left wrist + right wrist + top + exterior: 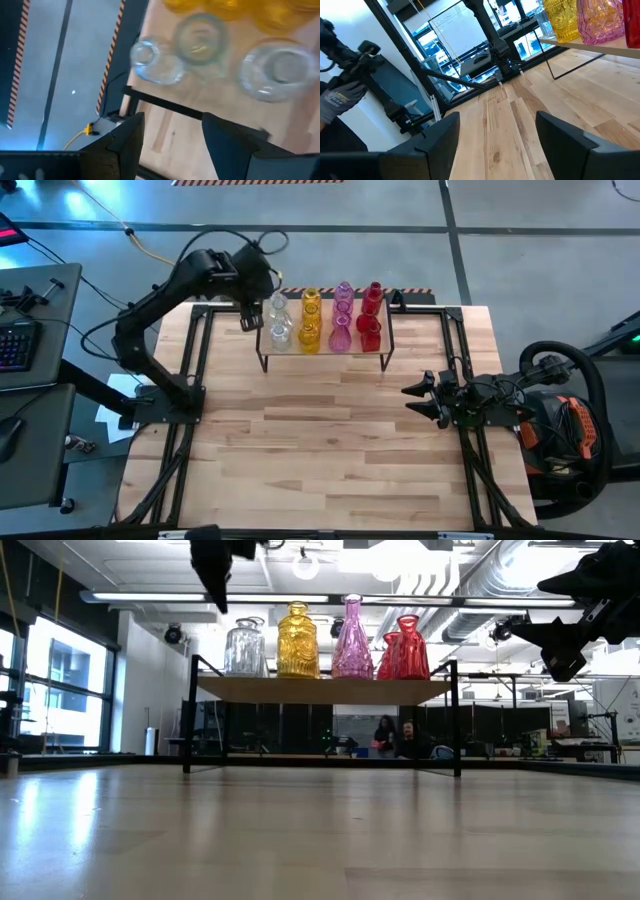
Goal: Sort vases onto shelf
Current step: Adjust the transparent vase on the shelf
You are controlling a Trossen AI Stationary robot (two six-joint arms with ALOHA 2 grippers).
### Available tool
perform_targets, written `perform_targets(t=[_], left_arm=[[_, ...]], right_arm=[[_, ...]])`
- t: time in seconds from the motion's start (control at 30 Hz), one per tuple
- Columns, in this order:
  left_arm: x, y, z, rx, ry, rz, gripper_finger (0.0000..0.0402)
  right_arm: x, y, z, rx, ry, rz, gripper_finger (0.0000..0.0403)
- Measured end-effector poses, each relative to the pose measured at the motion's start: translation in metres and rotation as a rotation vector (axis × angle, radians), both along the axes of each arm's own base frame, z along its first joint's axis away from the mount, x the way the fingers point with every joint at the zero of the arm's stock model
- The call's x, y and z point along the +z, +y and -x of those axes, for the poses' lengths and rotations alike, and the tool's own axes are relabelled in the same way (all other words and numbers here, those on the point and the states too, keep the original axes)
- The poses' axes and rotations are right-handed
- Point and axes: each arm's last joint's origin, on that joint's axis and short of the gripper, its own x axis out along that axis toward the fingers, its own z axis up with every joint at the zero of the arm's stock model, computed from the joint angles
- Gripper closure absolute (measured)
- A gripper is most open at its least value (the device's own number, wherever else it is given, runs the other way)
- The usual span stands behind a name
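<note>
Vases stand in colour columns on the shelf (325, 360) at the upper middle of the high view: clear vases (279, 321) on the shelf's left end, then amber-yellow vases (310, 320), pink vases (342, 316) and red vases (371, 315) toward its right end. In the low view the shelf's light wooden top sits at mid-frame on thin black legs, with a clear, an amber, a pink and a red vase lined along it from left to right.

The left claw (250, 317) hangs over the shelf's left end, just beside the clear vases in the high view; its wrist view looks down on three clear vases (200, 37) past the two dark fingers (131, 142), which are spread apart with nothing between them. The right claw (414, 400) waits at the right middle of the high view, above the wooden counter (320, 460) and well apart from the shelf, its fingers (442, 140) spread and empty. A gloved hand (340, 97) shows at the left edge of the right wrist view.
</note>
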Motion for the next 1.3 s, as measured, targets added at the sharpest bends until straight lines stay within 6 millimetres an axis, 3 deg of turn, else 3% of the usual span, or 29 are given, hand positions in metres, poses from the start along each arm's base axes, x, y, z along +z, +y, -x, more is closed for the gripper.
perform_targets(t=[0.2, 0.7, 1.3], left_arm=[[-0.016, 0.027, 0.005, -0.018, -0.035, 0.012, 0.0211], [-0.060, 0.067, 0.021, -0.074, -0.050, 0.062, 0.0211], [-0.078, 0.082, 0.023, -0.146, -0.110, 0.036, 0.0211]], right_arm=[[0.000, 0.000, 0.000, 0.000, 0.000, 0.000, 0.0158], [0.000, 0.000, 0.000, 0.000, 0.000, 0.000, 0.0158], [0.000, 0.000, 0.000, 0.000, -0.001, 0.000, 0.0158]])
